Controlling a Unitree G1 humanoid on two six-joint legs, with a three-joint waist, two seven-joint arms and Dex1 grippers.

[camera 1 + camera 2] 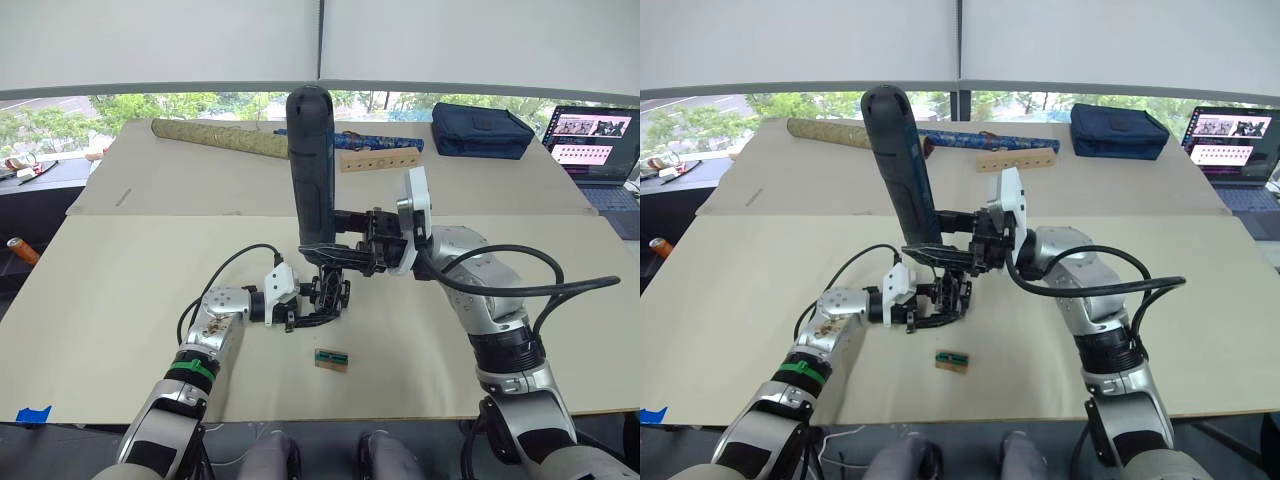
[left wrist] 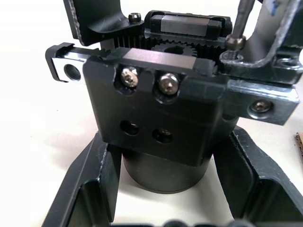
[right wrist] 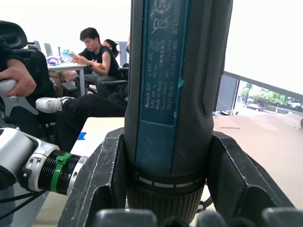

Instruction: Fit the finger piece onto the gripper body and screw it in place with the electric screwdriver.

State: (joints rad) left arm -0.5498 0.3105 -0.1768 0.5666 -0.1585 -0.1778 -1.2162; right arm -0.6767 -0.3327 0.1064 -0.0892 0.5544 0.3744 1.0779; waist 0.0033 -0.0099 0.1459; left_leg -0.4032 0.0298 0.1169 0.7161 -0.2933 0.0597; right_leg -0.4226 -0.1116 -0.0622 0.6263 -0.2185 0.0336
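The left end effector pinches the rigid gripper body by its round base on the counter, while the right end effector clamps the heavy-looking electric screwdriver low on its barrel (sensible for control), bit down at a screw.

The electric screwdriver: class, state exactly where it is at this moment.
The electric screwdriver stands nearly upright at mid-table, held in the right gripper, its bit pointing down onto the gripper body that the left gripper holds.

Electric screwdriver label: "Bosch GO", "3,6V"; remaining fine print too small to read.
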